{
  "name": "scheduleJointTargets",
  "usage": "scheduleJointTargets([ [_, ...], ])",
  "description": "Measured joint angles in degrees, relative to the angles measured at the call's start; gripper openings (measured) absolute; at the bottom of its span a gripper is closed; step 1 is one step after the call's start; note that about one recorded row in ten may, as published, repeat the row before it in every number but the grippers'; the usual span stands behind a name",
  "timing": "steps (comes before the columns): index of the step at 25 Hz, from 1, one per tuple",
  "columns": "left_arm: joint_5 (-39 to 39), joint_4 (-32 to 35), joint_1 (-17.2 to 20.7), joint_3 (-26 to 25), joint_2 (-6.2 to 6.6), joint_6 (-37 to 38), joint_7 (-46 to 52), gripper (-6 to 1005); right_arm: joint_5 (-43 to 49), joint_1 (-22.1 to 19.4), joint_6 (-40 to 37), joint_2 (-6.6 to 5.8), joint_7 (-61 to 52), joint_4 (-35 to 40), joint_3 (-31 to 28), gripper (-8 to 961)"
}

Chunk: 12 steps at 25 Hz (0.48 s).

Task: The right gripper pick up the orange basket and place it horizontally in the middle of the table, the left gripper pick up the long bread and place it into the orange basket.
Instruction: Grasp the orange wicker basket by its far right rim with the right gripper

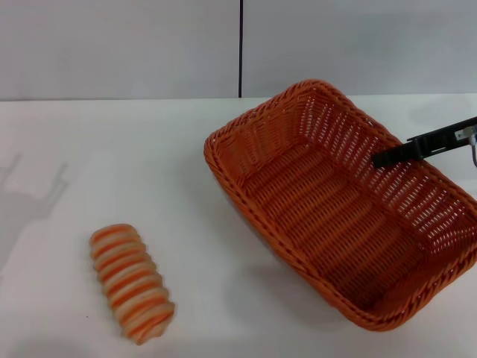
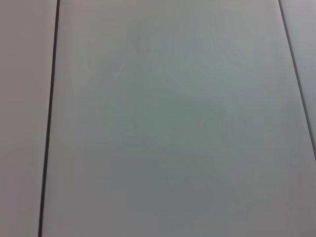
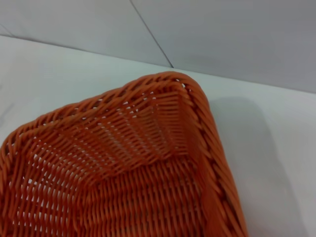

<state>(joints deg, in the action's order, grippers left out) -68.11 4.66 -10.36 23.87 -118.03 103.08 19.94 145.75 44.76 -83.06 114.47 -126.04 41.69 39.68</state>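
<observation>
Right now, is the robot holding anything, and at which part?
Cannot be told: the right gripper is at the basket's right long rim; no grasp shows. The bread lies free.

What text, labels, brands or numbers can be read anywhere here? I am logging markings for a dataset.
None: no readable text in any view.
Orange basket: plain weave, no label.
Long bread: stripes only.
Table and wall: bare.
Right gripper, over the basket's far-right rim: no legible marking.
</observation>
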Motion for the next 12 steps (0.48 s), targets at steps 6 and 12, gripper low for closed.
scheduleJointTargets([
  [6, -0.01, 0.01, -0.04, 0.10, 0.00, -0.15, -0.01, 799, -0.21, -0.11, 0.34, 0.11, 0.47, 0.00, 0.65, 402],
  [12, -0.07, 0.25, 0.03, 0.57, 0.00, -1.38, -0.01, 799, -0.23, -0.03, 0.39, 0.04, 1.24, -0.44, 0.67, 172],
])
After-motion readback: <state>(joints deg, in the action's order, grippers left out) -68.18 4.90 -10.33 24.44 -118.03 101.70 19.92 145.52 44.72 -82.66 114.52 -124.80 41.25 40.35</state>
